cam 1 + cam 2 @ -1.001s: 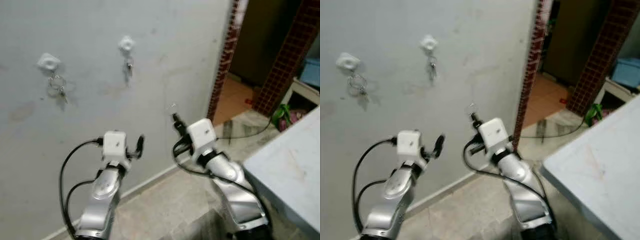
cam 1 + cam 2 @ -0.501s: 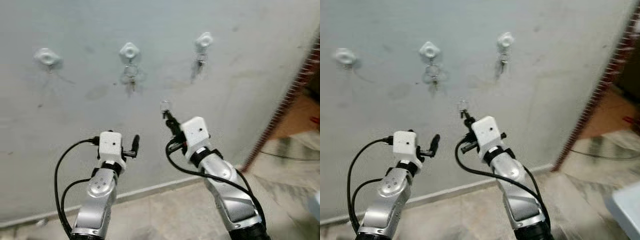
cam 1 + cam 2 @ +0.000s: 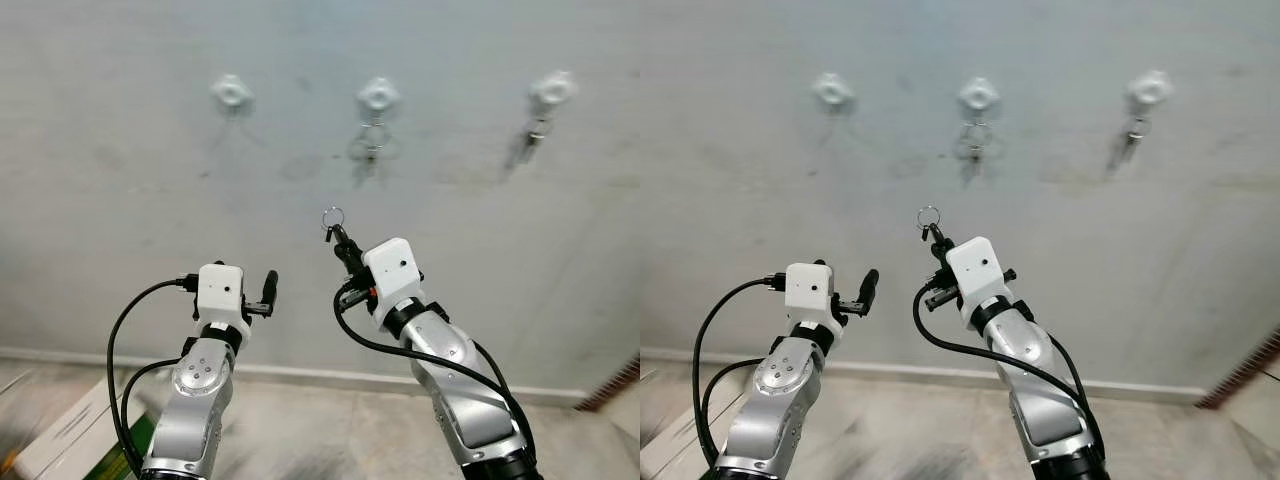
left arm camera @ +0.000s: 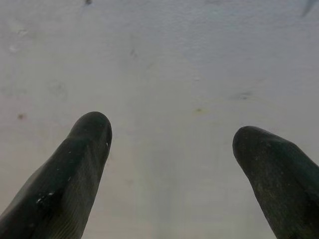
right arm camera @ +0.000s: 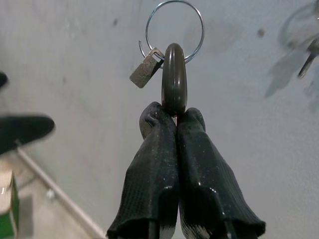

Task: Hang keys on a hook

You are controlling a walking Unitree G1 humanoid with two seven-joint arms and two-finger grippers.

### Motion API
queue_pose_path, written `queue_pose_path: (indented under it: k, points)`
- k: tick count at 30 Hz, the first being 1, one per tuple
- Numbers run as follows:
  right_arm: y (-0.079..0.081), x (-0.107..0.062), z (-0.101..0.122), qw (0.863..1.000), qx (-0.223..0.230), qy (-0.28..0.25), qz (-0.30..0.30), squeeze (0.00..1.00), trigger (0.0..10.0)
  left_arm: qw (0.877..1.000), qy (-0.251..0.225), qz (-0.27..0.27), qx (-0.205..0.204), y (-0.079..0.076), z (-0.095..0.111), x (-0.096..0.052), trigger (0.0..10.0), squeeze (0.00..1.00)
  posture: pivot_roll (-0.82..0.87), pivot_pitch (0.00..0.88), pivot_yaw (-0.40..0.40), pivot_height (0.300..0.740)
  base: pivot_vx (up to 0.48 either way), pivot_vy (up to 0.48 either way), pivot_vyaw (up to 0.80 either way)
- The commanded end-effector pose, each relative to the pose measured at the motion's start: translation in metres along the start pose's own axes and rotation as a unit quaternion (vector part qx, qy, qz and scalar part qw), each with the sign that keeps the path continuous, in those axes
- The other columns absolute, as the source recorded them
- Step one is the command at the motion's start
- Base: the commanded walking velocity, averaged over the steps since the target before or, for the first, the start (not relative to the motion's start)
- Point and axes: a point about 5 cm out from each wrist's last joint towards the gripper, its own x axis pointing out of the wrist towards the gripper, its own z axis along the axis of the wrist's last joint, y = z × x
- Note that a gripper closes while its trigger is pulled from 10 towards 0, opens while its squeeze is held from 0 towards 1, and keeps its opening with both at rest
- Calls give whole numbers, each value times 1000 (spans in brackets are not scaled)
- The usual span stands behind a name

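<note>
Three white hooks sit in a row on the grey wall. The left hook is bare. Keys hang from the middle hook and from the right hook. My right gripper is raised toward the wall below the middle hook, shut on a set of keys. It pinches the dark key head, and the silver ring with a small metal piece stands up above the fingertips. My left gripper is held up beside it, open and holding nothing, facing the plain wall.
A skirting strip runs along the foot of the wall above the stone floor. A green and white box lies on the floor at the lower left. A brick edge shows at the lower right.
The camera has swung to the left: the hooks have slid to the right in the picture and the doorway and table have gone from view. Both grippers have moved along with the camera.
</note>
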Motion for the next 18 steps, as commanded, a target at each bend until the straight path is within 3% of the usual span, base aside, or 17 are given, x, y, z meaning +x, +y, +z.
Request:
queue_pose_path:
  k: [1,6,18]
  points:
    - [1,2,5,1000,3,-10,-2,0,10000,1000,-5,-1,8,0,2,0,10000,0,-40,0,51,740,0,0,800]
    - [0,2,6,1000,7,-11,-3,0,10000,1000,-4,-1,6,1,2,0,10000,0,-40,0,51,740,0,0,765]
    - [0,0,5,1000,9,-10,-11,0,10000,1000,3,-16,-13,-1,1,0,10000,0,-45,0,57,740,0,45,0]
